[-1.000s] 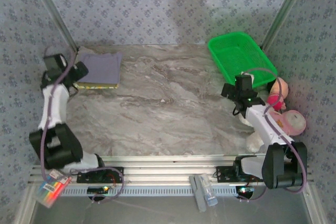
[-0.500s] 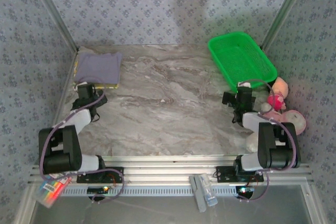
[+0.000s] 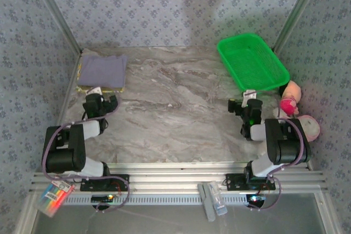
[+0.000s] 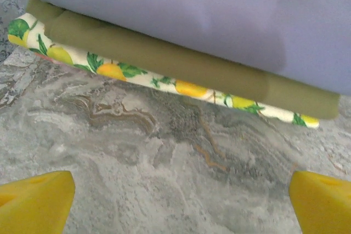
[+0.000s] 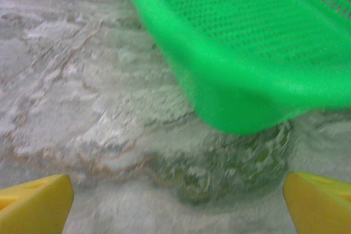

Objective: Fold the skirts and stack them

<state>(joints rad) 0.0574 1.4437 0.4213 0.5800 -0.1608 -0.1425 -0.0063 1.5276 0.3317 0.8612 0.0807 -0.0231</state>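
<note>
The skirts lie folded in one stack (image 3: 102, 71) at the table's far left. The grey-lavender skirt (image 4: 219, 15) is on top, the olive-khaki skirt (image 4: 164, 58) lies under it, and the fruit-print skirt (image 4: 181, 87) is below that. My left gripper (image 3: 100, 104) sits low on the table just in front of the stack, open and empty, its yellow fingertips (image 4: 35, 204) wide apart. My right gripper (image 3: 246, 106) is drawn back near its base, open and empty, facing the green basket; its yellow fingertips (image 5: 33, 204) are spread.
The green plastic basket (image 3: 252, 61) stands at the far right, its near corner (image 5: 247, 97) close ahead of the right gripper. Pink plush toys (image 3: 299, 116) lie by the right arm. Marbled tabletop (image 3: 175, 108) spreads between the arms.
Both arms have folded back toward their bases. The left gripper came down from beside the stack to the table in front of it. The right gripper pulled back slightly.
</note>
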